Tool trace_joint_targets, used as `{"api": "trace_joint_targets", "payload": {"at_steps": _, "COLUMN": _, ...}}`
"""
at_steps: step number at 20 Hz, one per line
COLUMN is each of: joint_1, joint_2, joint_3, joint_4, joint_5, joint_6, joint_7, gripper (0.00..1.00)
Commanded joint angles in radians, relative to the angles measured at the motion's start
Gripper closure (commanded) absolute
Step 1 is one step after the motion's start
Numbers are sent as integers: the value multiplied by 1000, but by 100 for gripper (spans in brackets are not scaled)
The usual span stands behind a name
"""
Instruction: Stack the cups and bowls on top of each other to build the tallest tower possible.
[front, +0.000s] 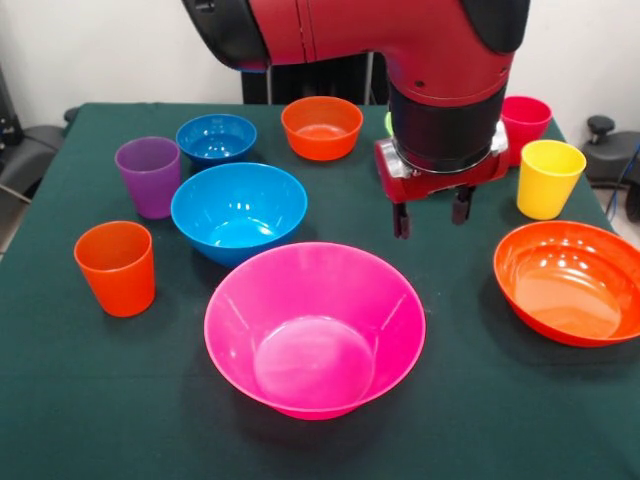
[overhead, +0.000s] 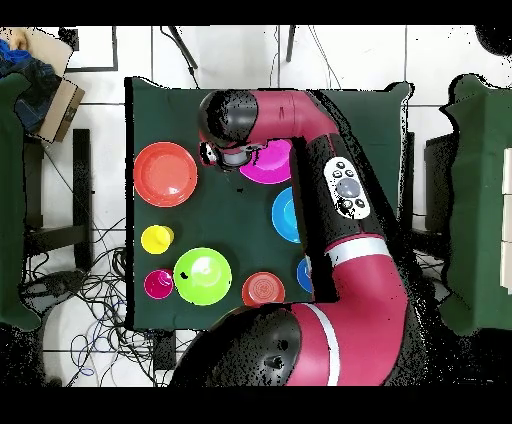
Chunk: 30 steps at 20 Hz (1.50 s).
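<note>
Standing unstacked across the green tabletop (front: 60, 400), the cups and bowls sit apart: the large pink bowl (front: 315, 330) by the near edge, the big orange bowl (front: 570, 282) at the right edge. Above bare cloth between them hangs the gripper (front: 432, 213), fingers spread, grasping nothing.

2 cups (front: 147, 176) left of 3 bowls (front: 315, 330); 2 cups right.

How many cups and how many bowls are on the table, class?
Cups: 4 (purple cup, orange cup, yellow cup, red cup)
Bowls: 6 (pink bowl, large blue bowl, small blue bowl, large orange bowl, small orange bowl, green bowl)
Total: 10
</note>
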Motion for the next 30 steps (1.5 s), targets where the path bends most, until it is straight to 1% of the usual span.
{"api": "trace_joint_targets", "payload": {"at_steps": 1, "joint_1": -23, "joint_2": 15, "joint_3": -4, "joint_4": -16, "joint_5": -33, "joint_6": 71, "joint_7": -139, "gripper": 0}}
{"api": "trace_joint_targets", "payload": {"at_steps": 13, "joint_1": -47, "joint_2": 21, "joint_3": 1, "joint_4": 5, "joint_5": -40, "joint_6": 46, "joint_7": -155, "gripper": 0}}
{"api": "trace_joint_targets", "payload": {"at_steps": 17, "joint_1": -43, "joint_2": 31, "joint_3": 2, "joint_4": -10, "joint_5": -48, "joint_6": 48, "joint_7": -157, "gripper": 0}}
{"api": "trace_joint_targets", "payload": {"at_steps": 25, "joint_1": -45, "joint_2": 41, "joint_3": 1, "joint_4": -8, "joint_5": -54, "joint_6": 29, "joint_7": -158, "gripper": 0}}
{"api": "trace_joint_targets", "payload": {"at_steps": 30, "joint_1": -38, "joint_2": 56, "joint_3": 3, "joint_4": -43, "joint_5": -58, "joint_6": 54, "joint_7": -169, "gripper": 0}}
